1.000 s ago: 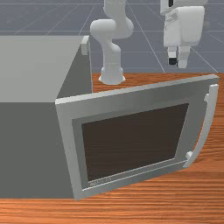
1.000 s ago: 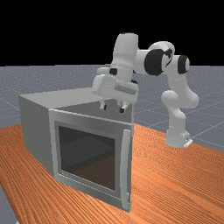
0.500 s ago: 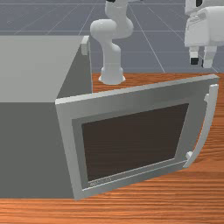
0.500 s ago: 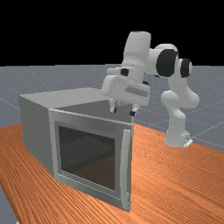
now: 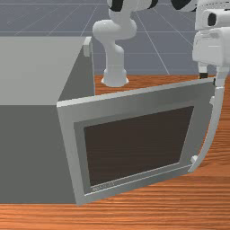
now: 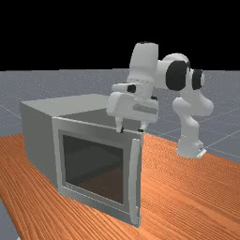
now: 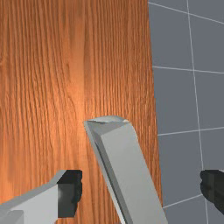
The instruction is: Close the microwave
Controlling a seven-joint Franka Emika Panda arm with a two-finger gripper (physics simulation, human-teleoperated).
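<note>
Grey microwave (image 5: 31, 150) at front view's left, door (image 5: 134, 105) open. Jaws stand wide, empty, at its free edge (image 7: 131, 170). Best centre on that edge, lower slightly, then sweep smoothly toward the microwave.

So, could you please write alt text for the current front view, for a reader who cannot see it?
A grey microwave stands on a wooden table with its door open, and an open robot gripper is at the door's top corner, by the handle. The microwave is at the front view's left, and the robot's base stands beyond the door.
</note>
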